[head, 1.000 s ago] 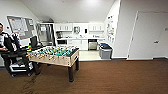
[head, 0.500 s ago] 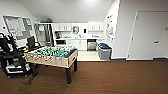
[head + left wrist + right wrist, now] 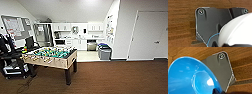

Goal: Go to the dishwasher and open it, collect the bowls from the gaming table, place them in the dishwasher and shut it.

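Observation:
A bright blue bowl (image 3: 190,78) shows large in the right wrist view, lifted above the brown floor, its hollow side facing the camera. My right gripper (image 3: 216,91) is shut on its rim, seen as a dark tip at the bowl's edge. In the left wrist view a white rounded thing (image 3: 238,32) sits close to the camera over the floor; I cannot tell what it is. In the head view the dishwasher (image 3: 91,46), with a steel front, stands shut under the far kitchen counter among white cabinets. The gaming table is in view.
A wooden table-football table (image 3: 52,56) stands left of centre on the brown floor. A black cart with a monitor (image 3: 12,60) is at the far left. Grey bins (image 3: 104,51) stand by the kitchen opening. A white door (image 3: 150,35) is on the right wall.
The whole head picture has shifted a little as the camera turned. The person at the far left edge a second ago no longer shows clearly.

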Available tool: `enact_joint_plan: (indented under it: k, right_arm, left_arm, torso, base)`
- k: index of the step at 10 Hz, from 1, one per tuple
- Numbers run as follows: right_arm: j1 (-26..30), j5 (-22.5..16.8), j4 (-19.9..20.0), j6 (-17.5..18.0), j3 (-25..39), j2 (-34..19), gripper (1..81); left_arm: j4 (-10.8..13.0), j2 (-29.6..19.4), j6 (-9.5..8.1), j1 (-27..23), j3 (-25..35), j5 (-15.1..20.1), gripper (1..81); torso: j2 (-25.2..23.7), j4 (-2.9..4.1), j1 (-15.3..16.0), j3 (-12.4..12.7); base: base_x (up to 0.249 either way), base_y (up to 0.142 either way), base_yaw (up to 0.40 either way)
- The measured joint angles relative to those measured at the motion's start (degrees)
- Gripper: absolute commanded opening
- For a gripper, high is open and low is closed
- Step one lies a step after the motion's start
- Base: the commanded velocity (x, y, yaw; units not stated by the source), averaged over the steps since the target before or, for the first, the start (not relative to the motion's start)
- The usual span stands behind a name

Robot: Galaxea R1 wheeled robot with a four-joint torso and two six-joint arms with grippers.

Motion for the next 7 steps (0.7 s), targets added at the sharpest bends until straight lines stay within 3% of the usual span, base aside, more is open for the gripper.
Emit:
enact_joint_plan:
  k: [7]
  right_arm:
    - [0.1,0.0,0.0,0.0,0.0,0.0,1.0]
  left_arm:
    - [0.0,-0.1,0.00,0.2,0.0,0.1,1.0]
  torso:
    - [0.0,0.00,0.0,0.0]
  base:
    - [0.162,0.000,0.000]
